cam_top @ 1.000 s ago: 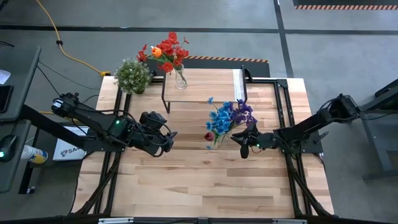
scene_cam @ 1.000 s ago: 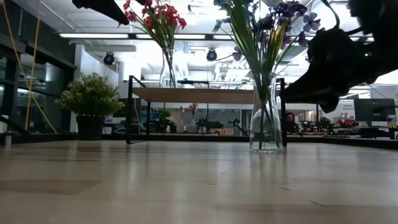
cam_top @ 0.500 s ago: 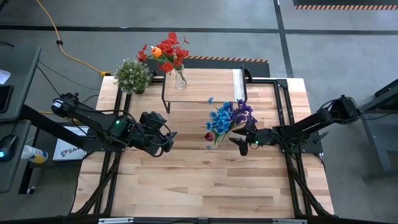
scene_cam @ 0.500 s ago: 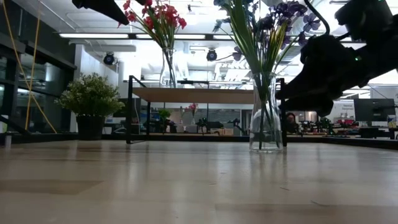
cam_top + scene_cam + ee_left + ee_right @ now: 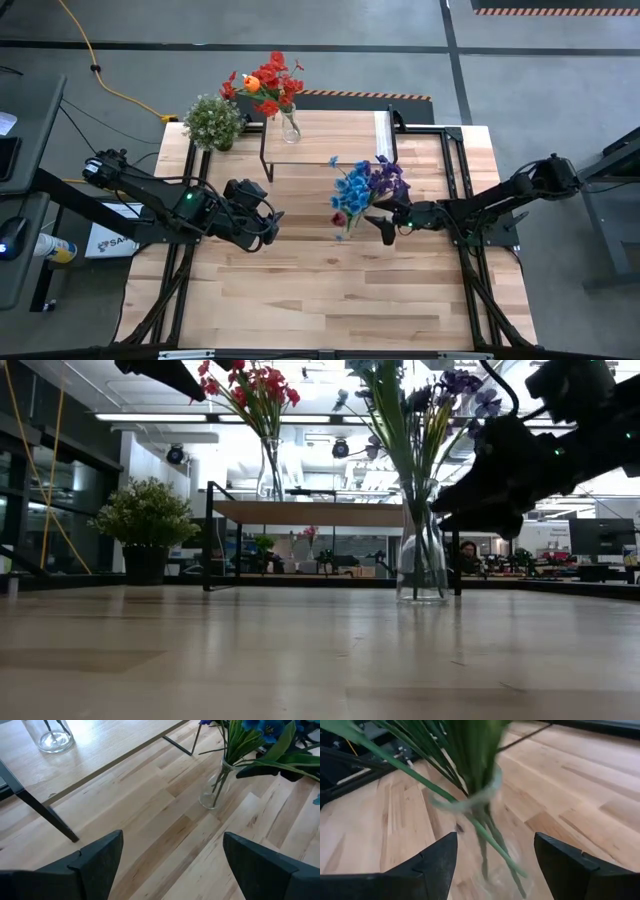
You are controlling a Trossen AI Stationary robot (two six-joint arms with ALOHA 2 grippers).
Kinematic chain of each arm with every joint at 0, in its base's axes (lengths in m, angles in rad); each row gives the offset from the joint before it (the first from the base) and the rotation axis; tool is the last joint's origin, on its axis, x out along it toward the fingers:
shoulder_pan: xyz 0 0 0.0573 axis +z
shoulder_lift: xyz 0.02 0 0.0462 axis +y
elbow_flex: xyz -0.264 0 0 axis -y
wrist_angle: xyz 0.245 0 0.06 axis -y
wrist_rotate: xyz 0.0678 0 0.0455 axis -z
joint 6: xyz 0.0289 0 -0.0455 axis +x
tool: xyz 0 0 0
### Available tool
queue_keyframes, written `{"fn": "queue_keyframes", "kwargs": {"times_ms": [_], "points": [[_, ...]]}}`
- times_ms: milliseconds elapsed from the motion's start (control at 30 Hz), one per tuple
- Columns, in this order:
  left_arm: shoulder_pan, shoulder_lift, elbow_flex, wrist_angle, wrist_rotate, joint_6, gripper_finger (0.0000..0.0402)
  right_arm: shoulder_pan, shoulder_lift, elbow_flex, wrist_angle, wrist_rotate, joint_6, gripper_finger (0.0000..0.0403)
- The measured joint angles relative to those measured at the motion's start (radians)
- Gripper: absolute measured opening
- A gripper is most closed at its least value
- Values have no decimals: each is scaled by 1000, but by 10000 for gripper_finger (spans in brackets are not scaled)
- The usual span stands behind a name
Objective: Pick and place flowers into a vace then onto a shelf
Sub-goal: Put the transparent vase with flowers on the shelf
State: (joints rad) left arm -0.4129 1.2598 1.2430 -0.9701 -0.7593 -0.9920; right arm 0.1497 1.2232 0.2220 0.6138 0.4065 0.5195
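From my seat, starting at the left: my left gripper (image 5: 268,222) hangs over the left half of the plank table (image 5: 300,300), fingers (image 5: 100,857) spread wide with nothing between them. In the low view only a dark tip of that arm shows at the top edge, cut off by the frame. On the table's left rear corner stands a bushy potted plant (image 5: 213,121).

Next comes the shelf (image 5: 330,140) at the back of the table. On its left part a clear vase holds the red and orange flowers (image 5: 268,82). From above I can make out most of that glass below its rim.

Right of centre, on the tabletop just in front of the shelf, a second glass vase (image 5: 422,555) stands upright with the blue and purple flowers (image 5: 365,185) in it. From overhead the blooms hide this vase almost completely. One small red bloom (image 5: 338,219) sits at the bunch's lower left.

My right gripper (image 5: 388,222) is at that vase, fingers (image 5: 432,865) released and apart on either side of the neck and stems. The right wrist view is smeared, so I cannot tell whether either finger touches the glass.

The tabletop is pale wood planks. Around it I see grey floor, a yellow cable (image 5: 95,70) and striped floor tape (image 5: 555,11). Beyond the table, the low view shows a bright hall with ceiling lights and a person (image 5: 465,556) sitting far back, to the right of the vase.
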Motion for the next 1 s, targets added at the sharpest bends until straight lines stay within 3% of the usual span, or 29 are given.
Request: {"fn": "queue_keyframes", "kwargs": {"times_ms": [700, 1000], "points": [[0, 0, 0, -17, 0, 0, 376, 0, 5, 40, -25, 5, -53, 255], [0, 0, 0, -21, 0, 0, 376, -16, 141, 41, 131, 4, -55, 255]]}}
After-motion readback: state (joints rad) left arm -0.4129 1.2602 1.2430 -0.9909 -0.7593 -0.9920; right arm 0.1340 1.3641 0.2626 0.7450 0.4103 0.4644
